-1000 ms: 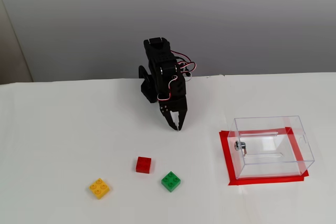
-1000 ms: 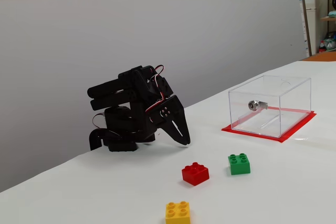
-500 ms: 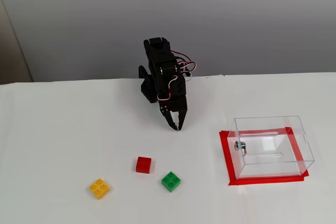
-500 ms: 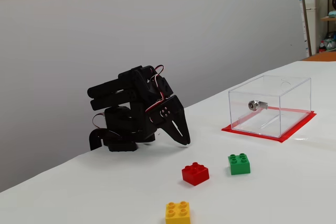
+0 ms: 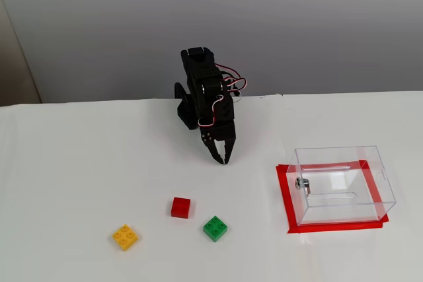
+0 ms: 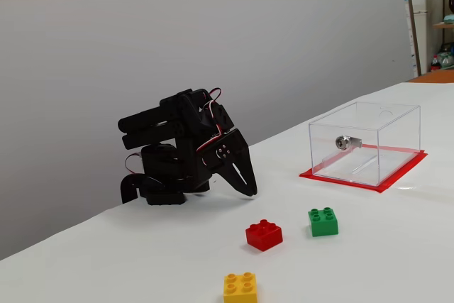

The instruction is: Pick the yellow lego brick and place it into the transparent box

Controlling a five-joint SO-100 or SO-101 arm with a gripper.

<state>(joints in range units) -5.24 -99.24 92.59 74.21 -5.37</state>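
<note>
The gripper (image 5: pixel 225 160) points down near the back edge of the white table (image 5: pixel 79 163), its fingers pressed together with nothing between them. The yellow lego brick (image 5: pixel 125 236) lies near the front edge, left of the red brick (image 5: pixel 180 207) and green brick (image 5: pixel 215 228). The transparent box (image 5: pixel 344 185) stands empty on a red mat (image 5: pixel 285 196) toward the right edge in this fixed view; no writing is legible.
</note>
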